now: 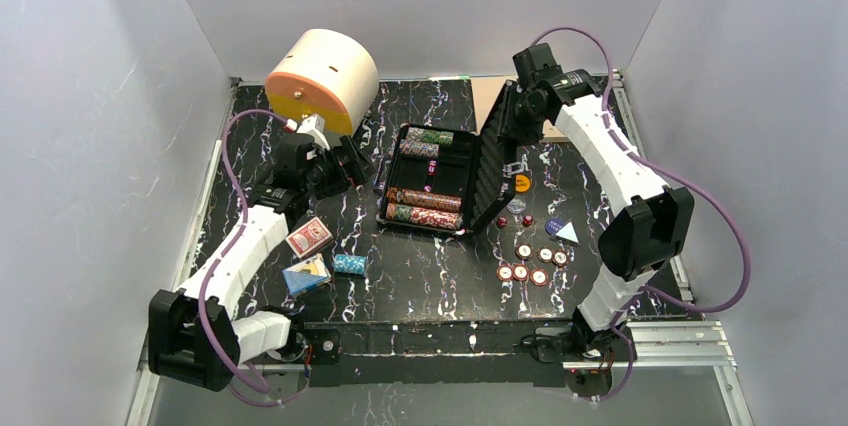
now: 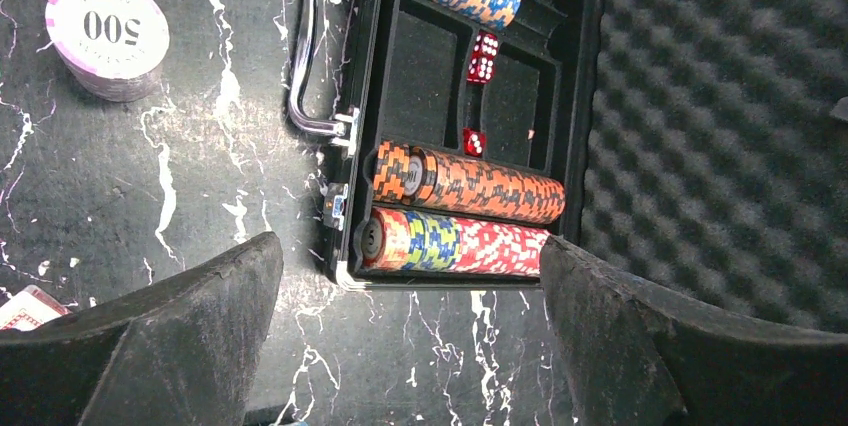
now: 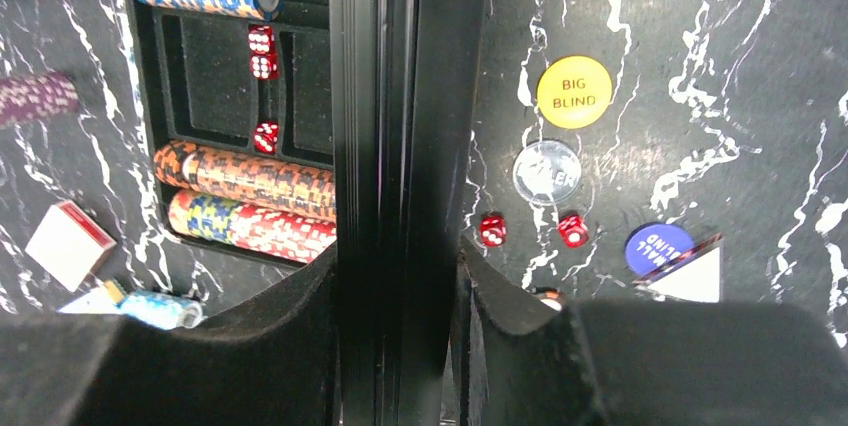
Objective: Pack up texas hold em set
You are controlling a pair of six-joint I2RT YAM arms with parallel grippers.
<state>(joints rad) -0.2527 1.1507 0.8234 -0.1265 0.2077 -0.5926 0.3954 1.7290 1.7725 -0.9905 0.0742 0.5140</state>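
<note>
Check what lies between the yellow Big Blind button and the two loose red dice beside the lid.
One clear round button lies there, between the Big Blind button and the red dice. The right wrist view shows it plainly; the top view shows it smaller.

desk point(image 1: 420, 291): black, white-veined | centre: open briefcase point(image 1: 495, 174) | far left: cream cylinder point(image 1: 325, 76) | near left: red deck point(image 1: 309, 238), blue deck point(image 1: 306, 275), teal chip stack point(image 1: 349, 264) | right of case: loose chips point(image 1: 522, 272), red dice point(image 1: 527, 220), round buttons point(image 1: 522, 183) | far edge: tan board point(image 1: 487, 96)
</note>
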